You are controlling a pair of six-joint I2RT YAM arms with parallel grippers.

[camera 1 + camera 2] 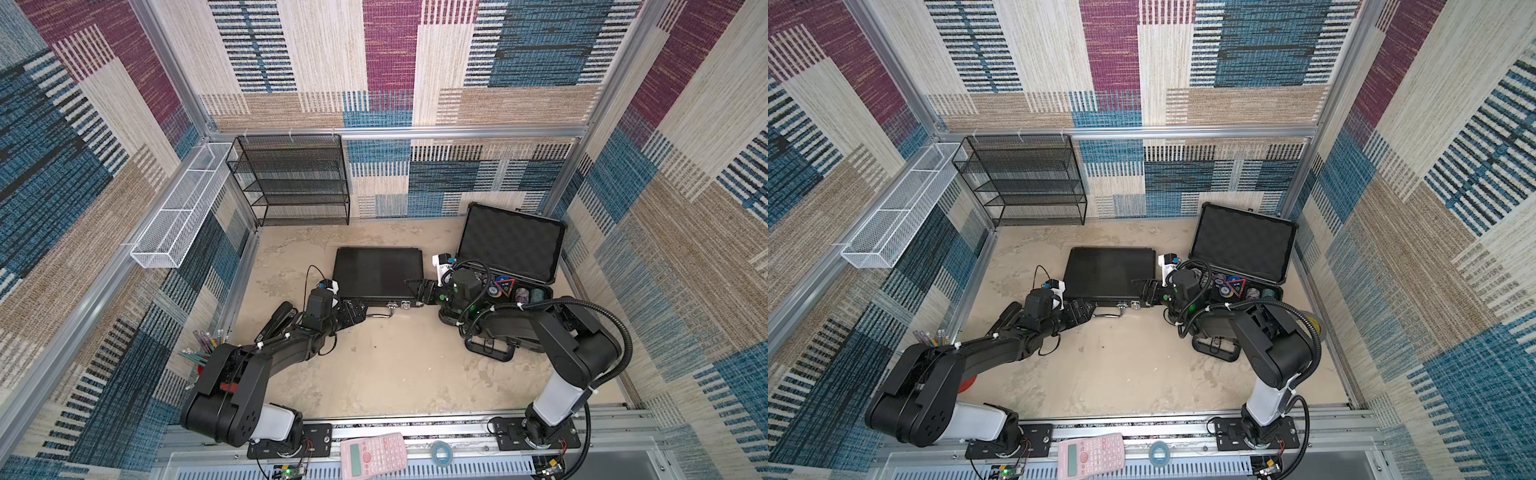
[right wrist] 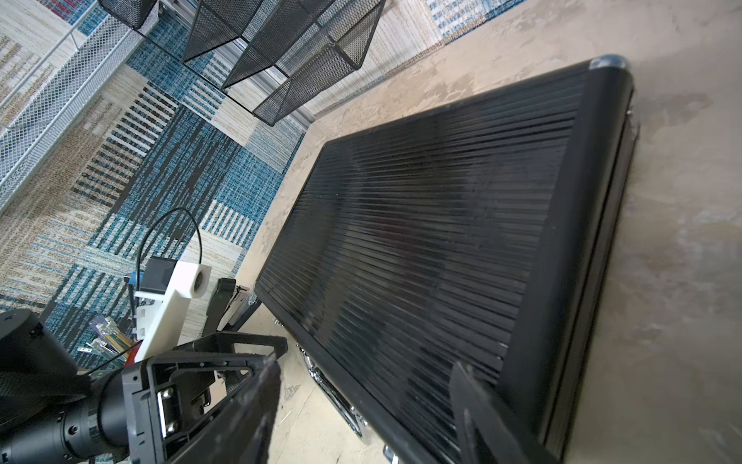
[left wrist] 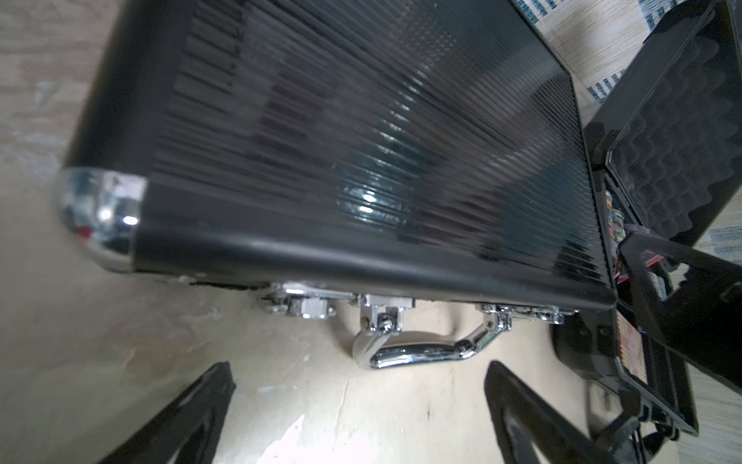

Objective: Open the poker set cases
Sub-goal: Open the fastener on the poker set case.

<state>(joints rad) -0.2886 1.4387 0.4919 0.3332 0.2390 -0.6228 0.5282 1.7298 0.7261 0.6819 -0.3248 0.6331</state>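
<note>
As seen in both top views, slim black ribbed case (image 1: 378, 272) shut and flat on table (image 1: 395, 374); landmark for everything below. Just beside its right side, black case (image 1: 511, 245), lid already up, foam lining and chips showing. At its front left corner, left tool (image 1: 360, 311): fully released, jaws wide, aimed along front edge near silver latch (image 3: 299, 307) and handle (image 3: 417, 355), holding nothing. At its front right corner, right tool (image 1: 413, 291): jaws partly apart astride lid edge; cannot tell whether pinching or merely hovering.

Likely trouble:
- prying at lid with latches fastened, so dragging or tipping whole case
- shoving it rightward into open case
- wide jaws snagging handle rather than latch
- slipping off glossy ribs

Writing: red-edged triangular label (image 1: 505, 286) inside open case, text too small to read. No brand legible on either case.
</note>
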